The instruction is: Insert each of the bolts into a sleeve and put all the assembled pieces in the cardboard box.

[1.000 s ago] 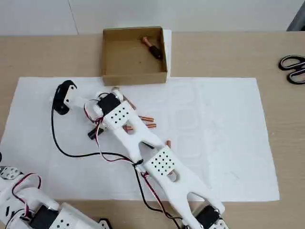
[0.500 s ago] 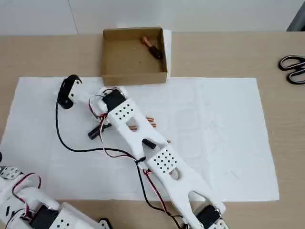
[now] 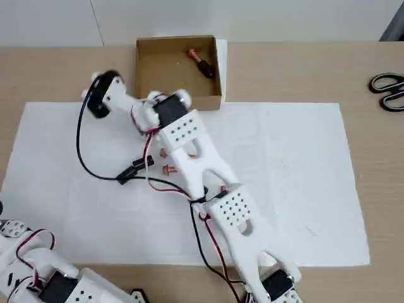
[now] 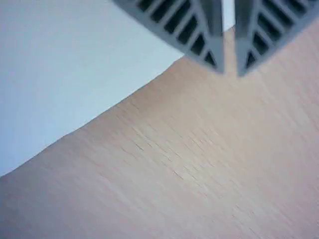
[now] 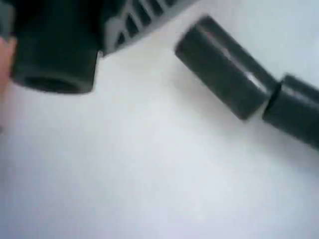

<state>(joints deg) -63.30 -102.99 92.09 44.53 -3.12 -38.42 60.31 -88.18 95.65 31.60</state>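
Your right tool point(image 5: 99, 47) is clamped on a dark sleeve point(image 5: 50, 55), bore exposed, likely to accept a bolt point(image 3: 168, 169) from the paper sheet point(image 3: 303, 164). Your left tool point(image 4: 229, 64) sits closed, empty, parked clear. One assembled piece point(image 3: 202, 63) lies in the cardboard box point(image 3: 164, 79).

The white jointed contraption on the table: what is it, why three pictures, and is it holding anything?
It is one of two small robot arms. The high view looks down on the table: the right arm stretches across a white paper sheet toward the cardboard box; the left arm sits folded at the table's edge. The other two pictures come from a camera on each arm's wrist. On the paper lie copper bolts and loose black sleeves; one assembled piece lies in the box, and scissors sit aside. The right pincer seems to grip a sleeve; the left pincer is closed on nothing.
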